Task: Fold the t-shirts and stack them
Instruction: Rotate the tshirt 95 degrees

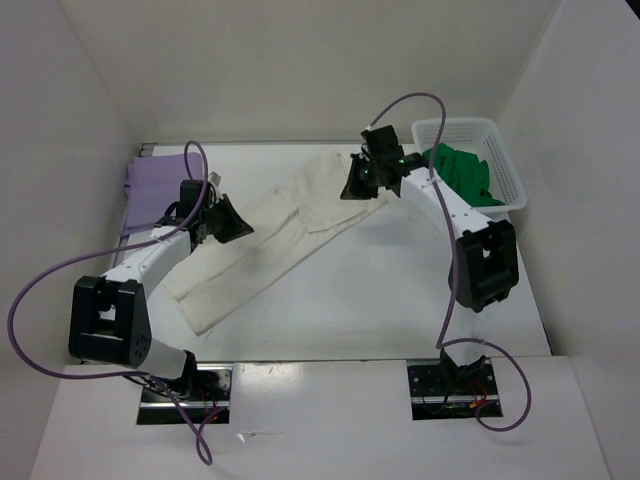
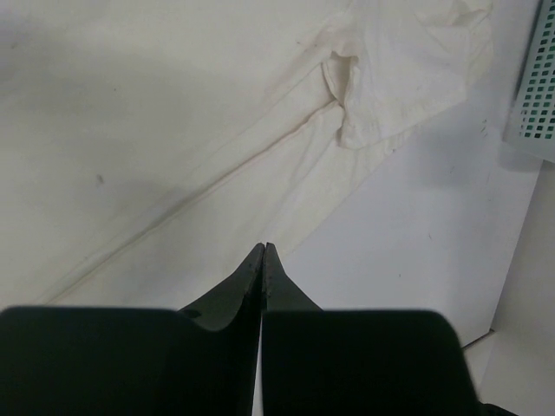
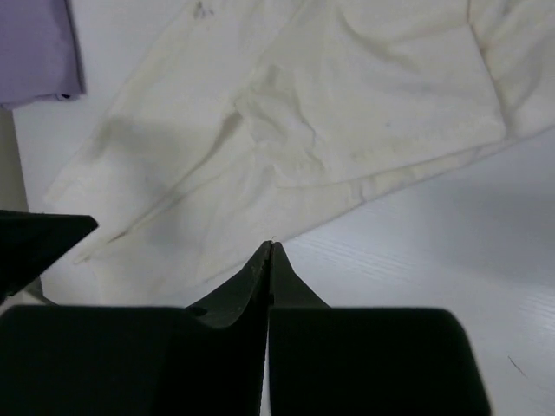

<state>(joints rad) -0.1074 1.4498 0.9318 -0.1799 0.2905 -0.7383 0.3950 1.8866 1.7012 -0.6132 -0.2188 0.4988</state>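
Across white surface [image 1: 380, 300]: cream-white soft cloth t-shirt [image 1: 290, 235], folded lengthwise.
Flanking it, likely for next fold: left pincer [image 1: 238, 226], right pincer [image 1: 352, 187], pressed together, empty.

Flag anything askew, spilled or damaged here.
The cream shirt lies diagonally across the table, a long strip with a rumpled sleeve and a few faint marks. The green shirt sits bunched in the basket. The lavender shirt lies flat at the far left. Nothing looks spilled or torn.
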